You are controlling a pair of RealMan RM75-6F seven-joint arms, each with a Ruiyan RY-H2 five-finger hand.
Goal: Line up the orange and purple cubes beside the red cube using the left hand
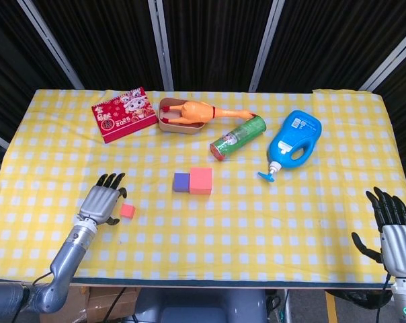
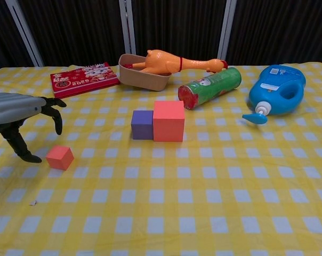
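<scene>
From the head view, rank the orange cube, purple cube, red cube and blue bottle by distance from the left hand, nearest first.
1. orange cube, just right of the left hand.
2. purple cube, mid-table, left face of the pair.
3. red cube, touching the purple one's far side.
4. blue bottle, far right.

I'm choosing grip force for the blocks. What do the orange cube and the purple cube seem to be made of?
Orange cube: matte, slightly soft edges, no glare; probably foam, perhaps painted wood. Purple cube: same flat, dull finish, likely the same material.

Chest view's edge cuts off the left robot hand [image 2: 19, 114].
</scene>
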